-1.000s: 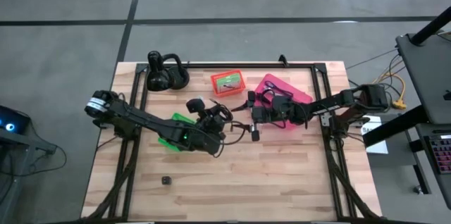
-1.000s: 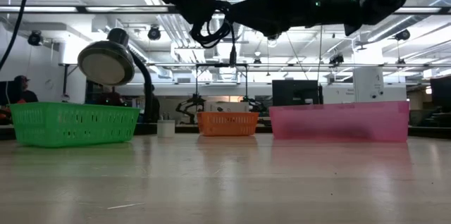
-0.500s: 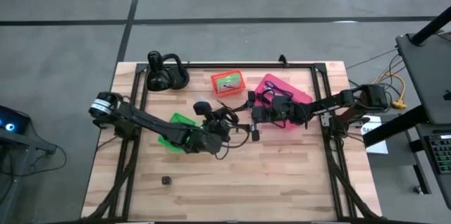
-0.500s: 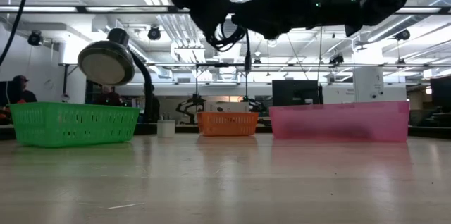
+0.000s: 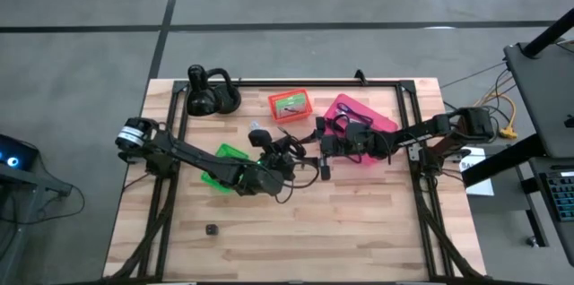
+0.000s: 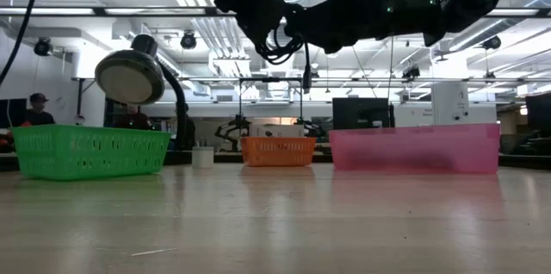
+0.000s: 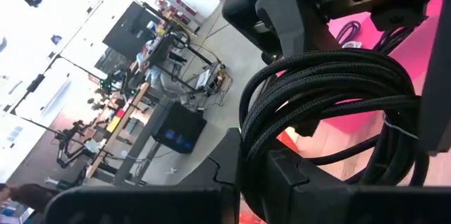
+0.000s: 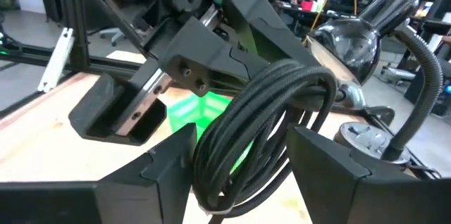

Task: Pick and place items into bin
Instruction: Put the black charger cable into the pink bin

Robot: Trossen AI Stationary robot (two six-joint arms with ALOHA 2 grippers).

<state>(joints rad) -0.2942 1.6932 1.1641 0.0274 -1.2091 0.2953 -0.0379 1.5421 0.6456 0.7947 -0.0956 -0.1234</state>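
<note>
**A:** What have you got, and where?

**B:** My left gripper (image 5: 285, 156) is clamped on a coiled black braided cable (image 7: 331, 90), held up in the air just off the pink plastic bin (image 5: 384, 124), on the side facing the green mesh basket (image 5: 235, 151). My right gripper (image 8: 243, 175) is spread wide at that same edge of the bin, and the coil hangs between its fingers (image 8: 169, 160) without touching either.

**A:** So how do you do this step well?

**B:** I judge it to be a handover. I'd centre the coil deep between the right fingers and close across the whole bundle, not a single loop. The left should let go only once the right has a firm hold. Loose loops could snag, so I'd draw the arms apart slowly, then release over the bin.

**A:** What does each camera give you?

**B:** The right wrist view shows the gaps either side of the coil. The overhead view only shows two dark grippers crowded together, but it alone shows a tiny black block (image 5: 212, 228) lying well away from the bin, not yet picked. The table-level view confirms the cable (image 6: 281, 40) is well above the bin.
</note>
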